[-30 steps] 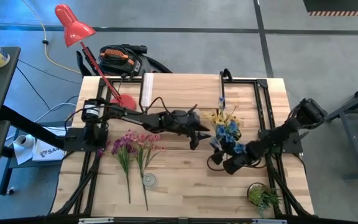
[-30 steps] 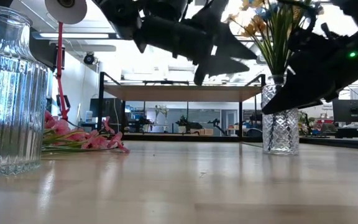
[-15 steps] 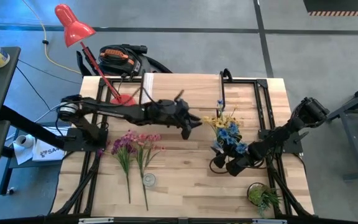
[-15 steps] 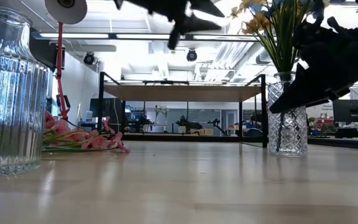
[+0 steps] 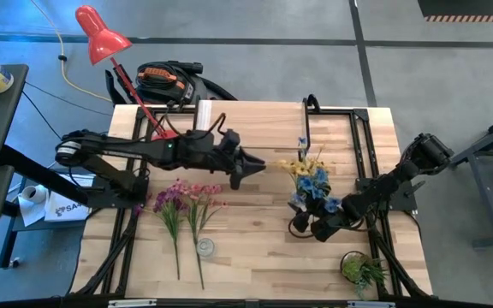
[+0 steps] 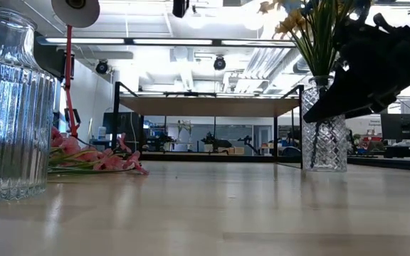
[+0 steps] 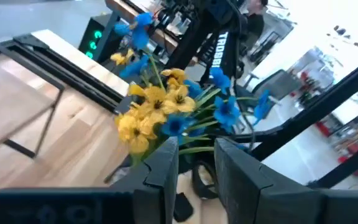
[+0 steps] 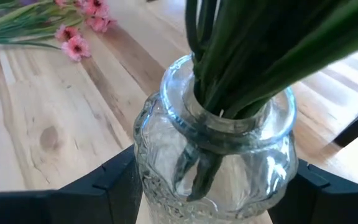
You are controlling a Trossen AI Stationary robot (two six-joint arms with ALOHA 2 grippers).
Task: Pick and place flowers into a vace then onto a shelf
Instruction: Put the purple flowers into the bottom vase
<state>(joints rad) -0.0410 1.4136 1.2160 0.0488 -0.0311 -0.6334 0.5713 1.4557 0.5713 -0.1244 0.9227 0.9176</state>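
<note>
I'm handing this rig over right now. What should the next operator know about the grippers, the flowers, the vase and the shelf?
Right gripper: shut on the cut-glass vase, jaws on either side of it, near the table's right half.
Left gripper: in the air over the table's middle, empty, jaws slightly apart.
Done: yellow and blue flowers stand in the vase.
Left: purple flowers and pink flowers lie flat on the table, left of centre. A second, ribbed glass vase is empty.
Shelf: at the table's far edge, nothing on it yet; the vase must still go up there.
</note>
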